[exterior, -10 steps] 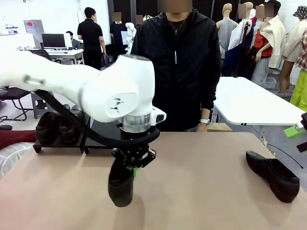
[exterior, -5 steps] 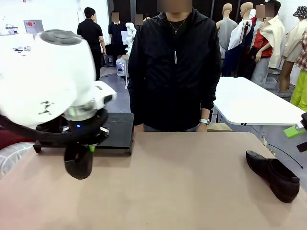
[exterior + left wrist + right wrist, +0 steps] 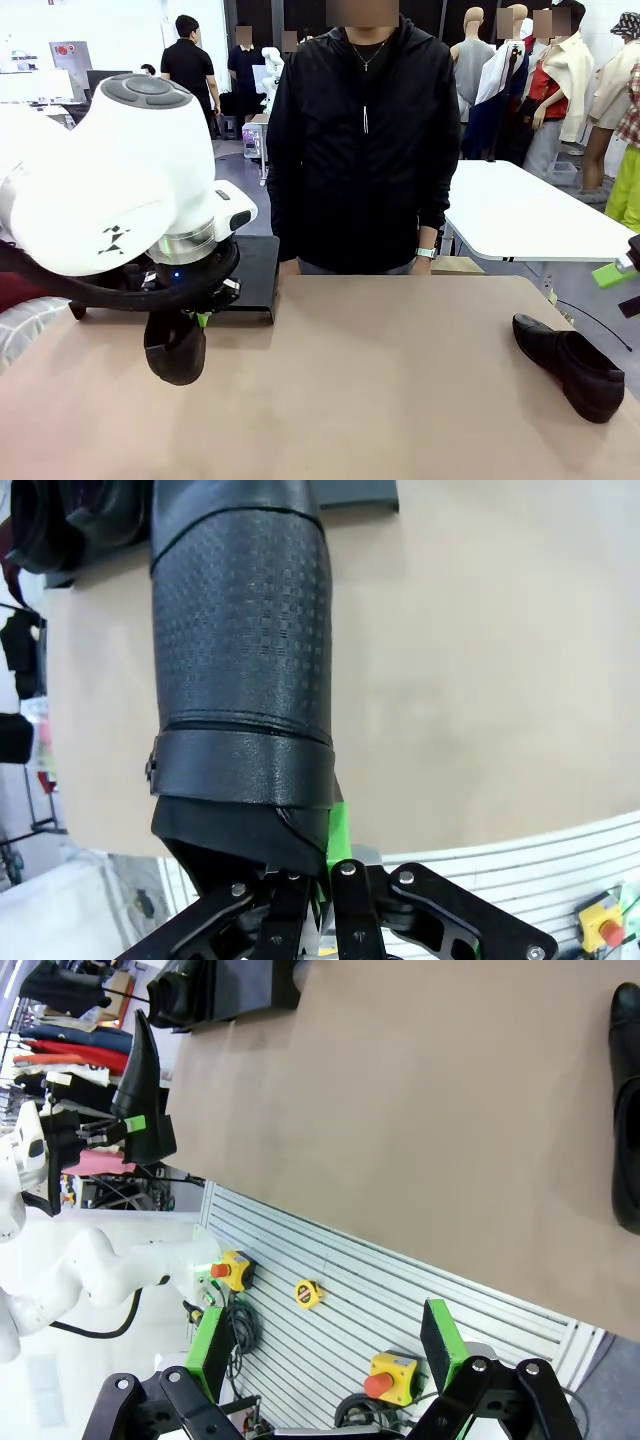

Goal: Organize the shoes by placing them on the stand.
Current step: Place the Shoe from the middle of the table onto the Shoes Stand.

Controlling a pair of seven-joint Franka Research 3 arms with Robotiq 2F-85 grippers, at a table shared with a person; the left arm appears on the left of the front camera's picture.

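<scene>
My left gripper (image 3: 197, 318) is shut on the heel end of a black shoe (image 3: 176, 350), which is held about level just above the table's left side, in front of the black stand (image 3: 255, 272). In the left wrist view the shoe's textured upper (image 3: 240, 630) stretches away from the gripper (image 3: 322, 858) toward the stand's corner (image 3: 350, 492), and other dark shoes (image 3: 65, 520) sit on the stand beyond. Another black shoe (image 3: 570, 365) lies on the table at the right, also seen as the shoe (image 3: 628, 1110) in the right wrist view. My right gripper (image 3: 328, 1345) is open and holds nothing.
A person in a black jacket (image 3: 365, 140) stands at the far edge, hands down behind the table. The tan tabletop (image 3: 400, 380) is bare between the two shoes. A white table (image 3: 530, 215) stands behind at the right.
The left arm has swung from the table's middle to the left with the shoe, toward the stand. The right-hand shoe and the right gripper have not moved.
</scene>
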